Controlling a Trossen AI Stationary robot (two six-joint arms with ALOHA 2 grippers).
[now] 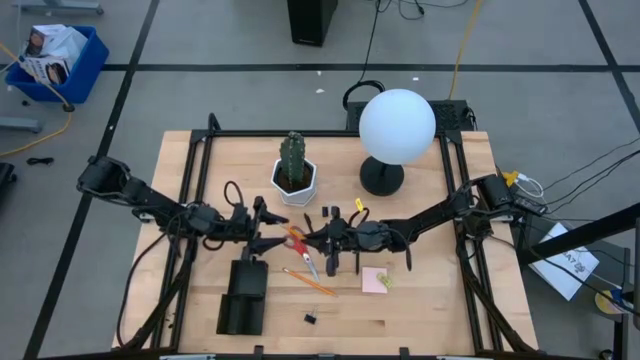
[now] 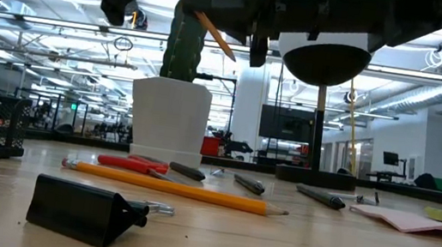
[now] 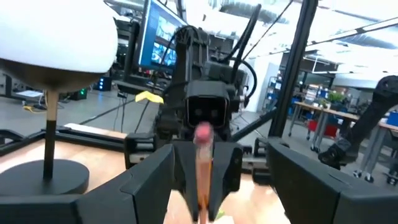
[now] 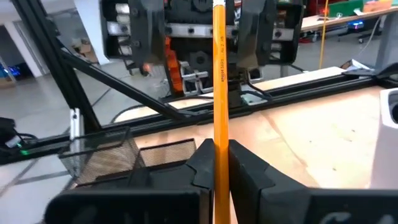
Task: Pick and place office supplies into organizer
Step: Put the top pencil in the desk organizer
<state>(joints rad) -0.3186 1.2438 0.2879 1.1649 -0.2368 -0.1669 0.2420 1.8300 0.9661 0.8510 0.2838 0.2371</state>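
An orange pencil is airborne; the organizer lies below-left.

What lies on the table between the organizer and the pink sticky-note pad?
An orange pencil lies between organizer and sticky-note pad, shown in the high view.

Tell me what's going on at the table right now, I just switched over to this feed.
The two arms meet in mid-air over the middle of the table, with an orange pencil between them. The right gripper is shut on it. The left gripper has its fingers open on either side of the eraser end, not gripping. A second pencil, the scissors and a black clip lie on the table beside the organizer.
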